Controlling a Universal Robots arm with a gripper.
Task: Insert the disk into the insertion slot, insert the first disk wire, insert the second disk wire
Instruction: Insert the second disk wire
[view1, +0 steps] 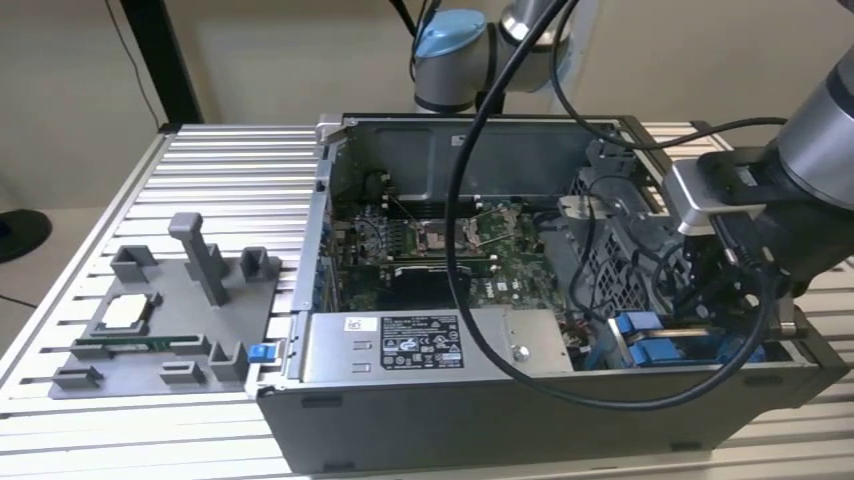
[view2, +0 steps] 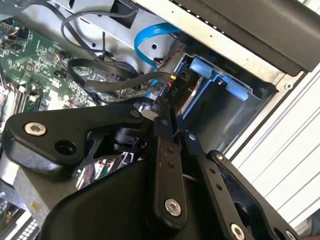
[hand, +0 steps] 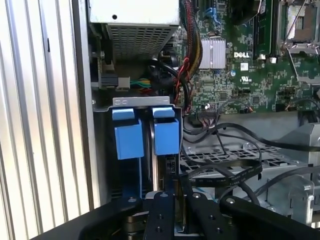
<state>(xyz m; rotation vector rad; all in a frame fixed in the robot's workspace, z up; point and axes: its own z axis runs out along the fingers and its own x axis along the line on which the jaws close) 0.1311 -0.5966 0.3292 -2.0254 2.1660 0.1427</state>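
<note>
My gripper (view2: 167, 107) reaches down into the corner of the grey computer case (view1: 534, 420) on the exterior view's right. Its black fingers (hand: 160, 210) are shut on the small black connector (view2: 172, 89) of a flat black disk wire (view2: 115, 82). The connector hangs just in front of the insertion slot (hand: 142, 101). The disk sits in that slot, showing mainly the two bright blue tabs of its carrier (hand: 166, 135); its body is mostly hidden. A second, blue wire (view2: 145, 37) loops above the slot.
The grey power-supply box (view1: 400, 345) lies beside the slot, with bundled cables (hand: 192, 55) next to it. The green motherboard (view1: 427, 240) fills the case floor. A grey fixture (view1: 160, 320) with small parts stands on the slatted table at the exterior view's left.
</note>
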